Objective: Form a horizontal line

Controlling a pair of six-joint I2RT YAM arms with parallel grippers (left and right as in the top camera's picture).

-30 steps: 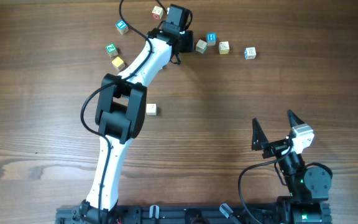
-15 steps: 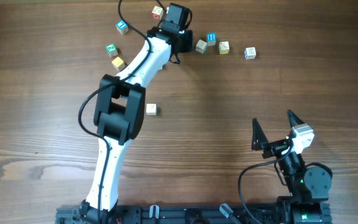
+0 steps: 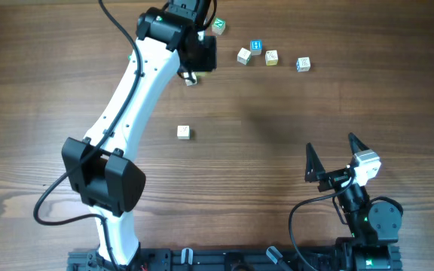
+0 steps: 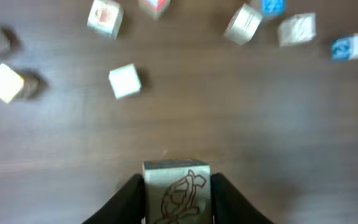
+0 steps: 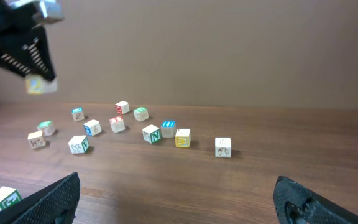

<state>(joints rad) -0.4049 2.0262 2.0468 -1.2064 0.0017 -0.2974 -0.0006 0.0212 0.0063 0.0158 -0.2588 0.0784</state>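
Several small wooden cubes form a rough row [image 3: 271,57] at the back of the table, from a pale cube [image 3: 244,56] to a blue-marked cube [image 3: 302,64]. The same row [image 4: 297,29] shows along the top right of the left wrist view. My left gripper [image 3: 192,74] hangs above the table left of that row, shut on a pale cube [image 4: 176,186] with a brown drawing on its face. From the right wrist view this gripper [image 5: 30,43] shows high at the left. My right gripper [image 3: 332,154] stands open and empty near the front right.
A lone white cube [image 3: 183,132] lies mid-table, and a green-faced cube [image 3: 219,25] sits at the back. More loose cubes [image 4: 125,81] lie below the left gripper, with a yellow one [image 4: 5,83] at the left. The left arm [image 3: 138,83] covers the back left.
The left arm has lifted from beside the row and swung left and nearer with a cube in its fingers. Its forearm now covers the back-left cubes. The right arm has not moved.
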